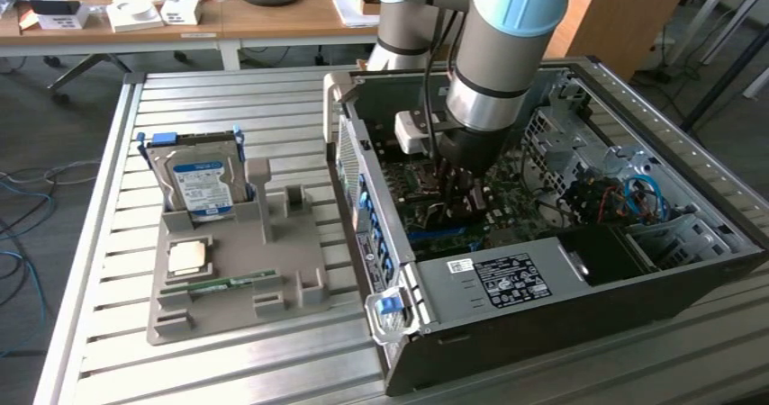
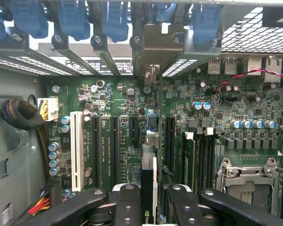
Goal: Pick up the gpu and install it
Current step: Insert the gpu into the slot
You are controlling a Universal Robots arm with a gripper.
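Note:
The gpu (image 2: 148, 175) is a thin black card seen edge-on. It stands upright over the green motherboard (image 2: 113, 99), between two long black slots. Its pale metal bracket (image 2: 155, 44) reaches the rear slot openings under the blue clips (image 2: 115, 19). My gripper (image 2: 151, 203) is shut on the gpu, one black finger (image 2: 127, 202) on each side of it. In the exterior view my gripper (image 1: 464, 193) reaches straight down into the open computer case (image 1: 529, 279). I cannot tell whether the card's edge is seated in a slot.
A white slot (image 2: 77, 143) and a bundle of cables (image 2: 21, 115) lie to one side of the card; memory sticks (image 2: 191, 160) and the processor socket (image 2: 247, 181) lie to the other. On the exterior view's left, a grey tray (image 1: 301, 288) holds a hard drive (image 1: 198, 184) and a green memory stick (image 1: 222, 285).

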